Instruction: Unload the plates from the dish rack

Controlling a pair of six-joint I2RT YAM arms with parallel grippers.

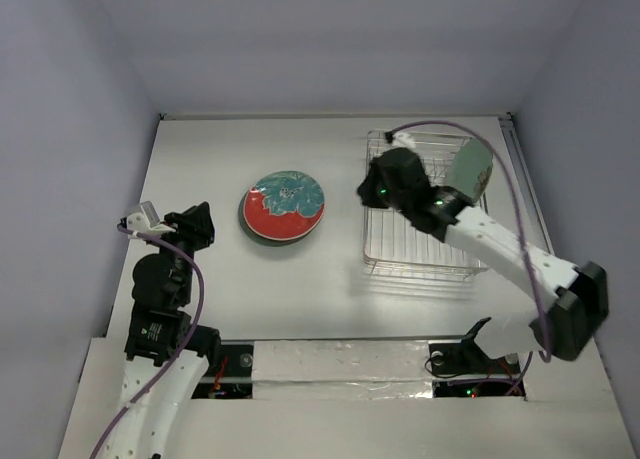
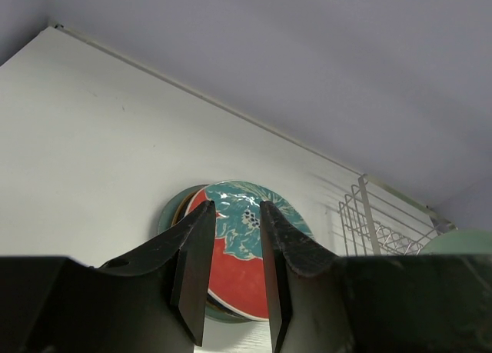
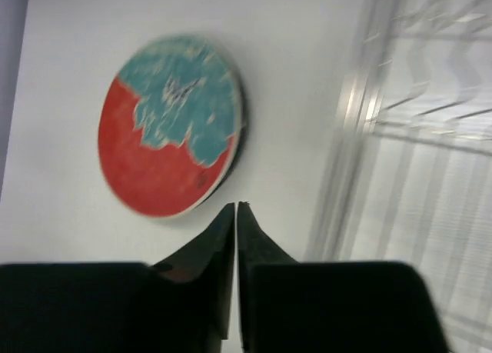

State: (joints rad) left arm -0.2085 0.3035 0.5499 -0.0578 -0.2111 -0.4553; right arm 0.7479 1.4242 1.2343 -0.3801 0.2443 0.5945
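A stack of plates lies on the table with the red-and-teal plate on top; teal and brown rims show under it in the left wrist view. The chrome wire dish rack stands to the right. A pale green plate stands upright at its far right end. My right gripper is shut and empty, hovering at the rack's left edge, between the rack and the stack. In the right wrist view the shut gripper sits just beside the stack. My left gripper is open and empty, left of the stack.
The rack's wire side and the pale green plate's edge show at the right of the left wrist view. The rack's wires are blurred in the right wrist view. Grey walls enclose the white table.
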